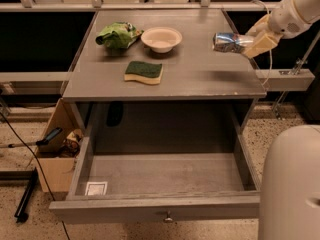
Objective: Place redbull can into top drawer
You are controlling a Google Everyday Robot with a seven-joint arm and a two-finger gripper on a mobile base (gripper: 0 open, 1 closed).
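The redbull can [229, 42], slim, silver and blue, lies sideways in my gripper [250, 42] and hangs above the right side of the grey table top [200, 74]; its shadow lies on the table below. My gripper is shut on its right end, with the arm coming in from the upper right. The top drawer [160, 174] is pulled wide open below the table top. It holds nothing but a dark object at its back left and a white sticker [96, 188] at its front left, and its small metal knob [168, 217] shows on the front.
A green snack bag [118, 35], a white bowl [161, 38] and a green sponge [144, 72] sit on the table's left half. A brown cardboard box [56, 149] with clutter stands left of the drawer. Part of my white arm [290, 184] fills the lower right.
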